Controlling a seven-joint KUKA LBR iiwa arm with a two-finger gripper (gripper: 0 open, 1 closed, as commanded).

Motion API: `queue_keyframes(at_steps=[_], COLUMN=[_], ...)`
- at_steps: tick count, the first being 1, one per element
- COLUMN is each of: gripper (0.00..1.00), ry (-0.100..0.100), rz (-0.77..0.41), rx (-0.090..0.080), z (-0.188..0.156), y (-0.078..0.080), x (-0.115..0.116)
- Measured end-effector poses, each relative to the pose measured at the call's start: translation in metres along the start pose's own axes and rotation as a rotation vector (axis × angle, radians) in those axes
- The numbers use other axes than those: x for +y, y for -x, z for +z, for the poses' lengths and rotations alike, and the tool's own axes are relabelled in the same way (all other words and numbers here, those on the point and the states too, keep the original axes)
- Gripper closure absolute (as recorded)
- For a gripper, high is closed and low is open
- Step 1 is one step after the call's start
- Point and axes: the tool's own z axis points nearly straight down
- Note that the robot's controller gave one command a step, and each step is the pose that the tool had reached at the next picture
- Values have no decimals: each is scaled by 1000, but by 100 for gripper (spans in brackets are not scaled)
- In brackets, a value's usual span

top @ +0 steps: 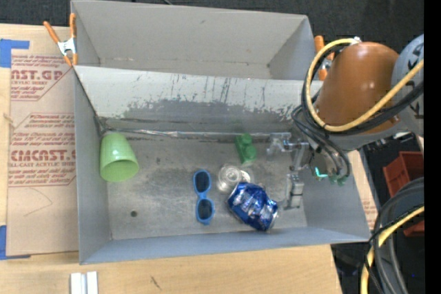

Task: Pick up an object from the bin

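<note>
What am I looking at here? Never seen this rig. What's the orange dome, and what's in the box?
This is a single camera looking down into a grey metal bin. A robot arm reaches in from the right, and its job is to pick one thing out. The orange dome is a cover on the arm's wrist, with cables looped round it, so it is part of the robot. Below it, the metal gripper hangs at the right end of the bin floor. I can't see it holding anything.

On the floor, from left to right:
- a light green cup lying on its side
- blue sunglasses
- a small clear item
- a crumpled blue drink can, close to the gripper
- a small green piece near the back wall
</note>
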Motion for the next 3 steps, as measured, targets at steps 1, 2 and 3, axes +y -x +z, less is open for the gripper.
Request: queue_keyframes(at_steps=[1, 2, 3], gripper=[0, 100, 100], ry=[1, 1, -3], rz=[-159, -159, -155], rx=[0, -4, -21], z=[116, 110, -86], y=[8, 10, 82], x=[1, 2, -4])
